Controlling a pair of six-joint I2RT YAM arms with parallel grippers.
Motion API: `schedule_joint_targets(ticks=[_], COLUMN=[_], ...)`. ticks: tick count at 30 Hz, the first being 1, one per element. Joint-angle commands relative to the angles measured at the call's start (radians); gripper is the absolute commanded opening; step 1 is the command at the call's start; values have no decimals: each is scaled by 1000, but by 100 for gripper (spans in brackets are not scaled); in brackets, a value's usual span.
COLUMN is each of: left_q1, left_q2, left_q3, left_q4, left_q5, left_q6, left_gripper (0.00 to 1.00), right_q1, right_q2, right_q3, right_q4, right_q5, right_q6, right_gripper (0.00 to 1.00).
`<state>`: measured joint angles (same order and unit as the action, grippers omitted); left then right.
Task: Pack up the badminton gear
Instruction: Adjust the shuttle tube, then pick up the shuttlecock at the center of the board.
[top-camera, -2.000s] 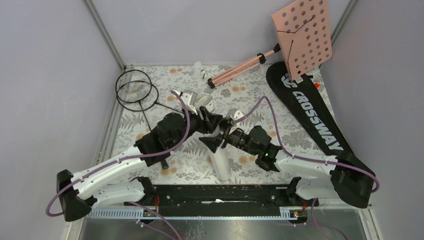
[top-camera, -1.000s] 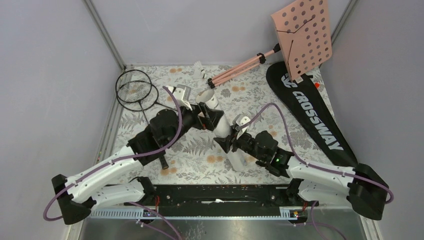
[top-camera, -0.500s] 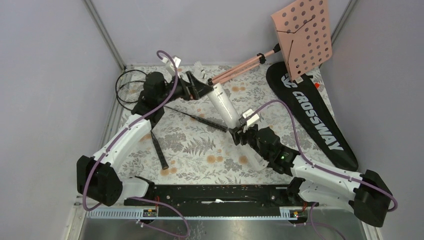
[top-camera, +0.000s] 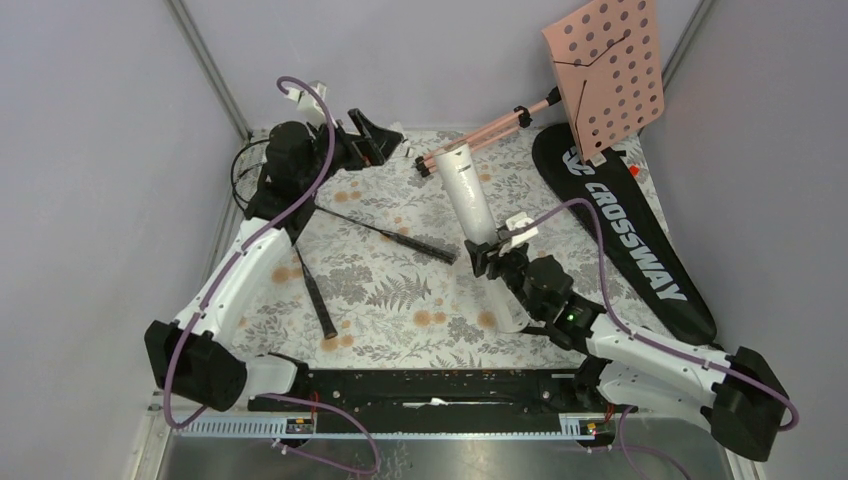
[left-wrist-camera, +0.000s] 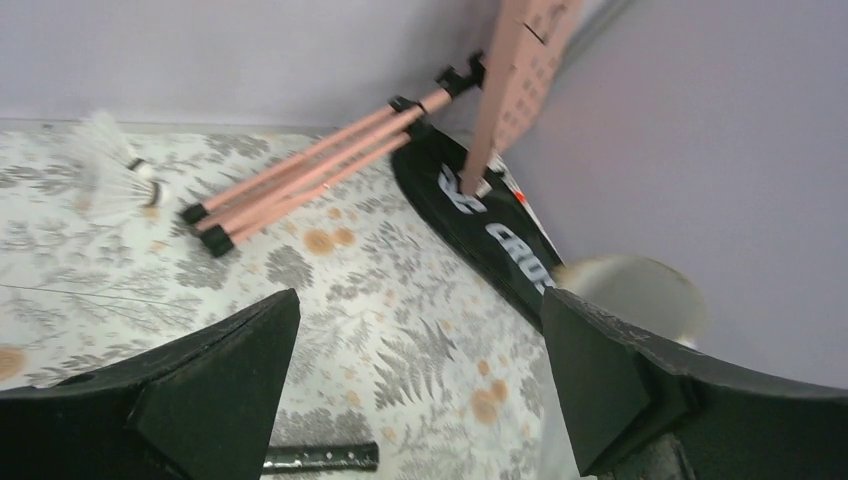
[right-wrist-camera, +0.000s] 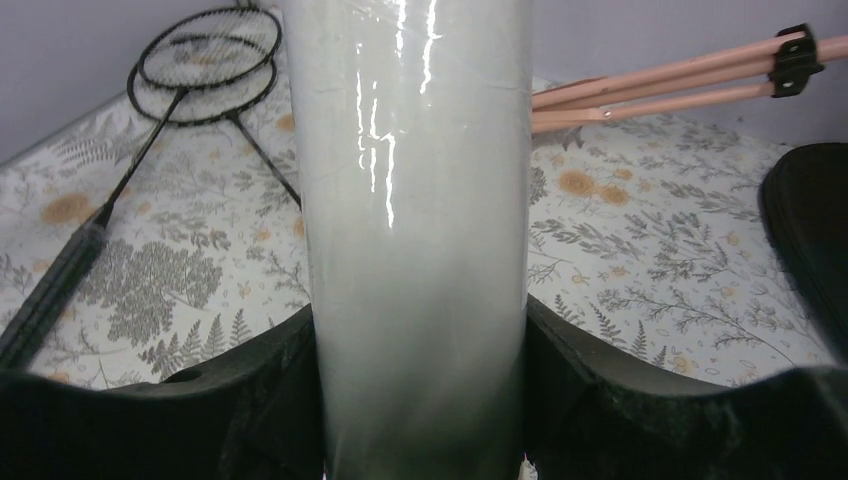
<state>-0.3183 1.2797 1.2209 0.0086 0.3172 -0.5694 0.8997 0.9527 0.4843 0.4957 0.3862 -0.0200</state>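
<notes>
The long white tube (top-camera: 470, 200) slants across the mat, and my right gripper (top-camera: 488, 258) is shut on its lower half. In the right wrist view the tube (right-wrist-camera: 415, 230) fills the gap between both fingers (right-wrist-camera: 250, 390). My left gripper (top-camera: 372, 140) is open and holds nothing, raised at the back of the mat. Its wrist view shows a white shuttlecock (left-wrist-camera: 110, 180) on the mat and the tube's open end (left-wrist-camera: 630, 293) past the right finger. Two black rackets (right-wrist-camera: 205, 60) lie at the back left, their handles (top-camera: 322, 305) pointing forward. The black CROSSWAY bag (top-camera: 630, 230) lies along the right side.
A pink perforated music stand (top-camera: 605, 70) leans in the back right corner, its tripod legs (top-camera: 480, 135) stretching left across the mat near the tube's top. Grey walls close in the left, back and right. The left arm crosses over the racket heads.
My left arm has swung away from the tube's top to the back of the mat, now open. My right gripper has carried the tube back and to the right, tilting it further.
</notes>
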Motion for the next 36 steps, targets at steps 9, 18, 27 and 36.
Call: schedule_joint_targets(ticks=[9,18,27,36], left_q1=[153,208,219,196], left_q2=[619,1249,1462,1477], left_q3=[486,1111,1154,1094], left_q4=[13,69,287,333], left_q5=[75,57,-18,60], left_q6=[-22,-158,-398,-435], left_gripper=[99,99,99,77], right_q1=[-16,-18,-19,-19], right_q2=[-149,-194,-199,-187], right_q3=[-79,-96,-90,-93], right_q4=[242,227,209,212], right_q5=[81,89,103,106], right_q6=[-3,-30,-54,-60], right_gripper=[26,26,26,26])
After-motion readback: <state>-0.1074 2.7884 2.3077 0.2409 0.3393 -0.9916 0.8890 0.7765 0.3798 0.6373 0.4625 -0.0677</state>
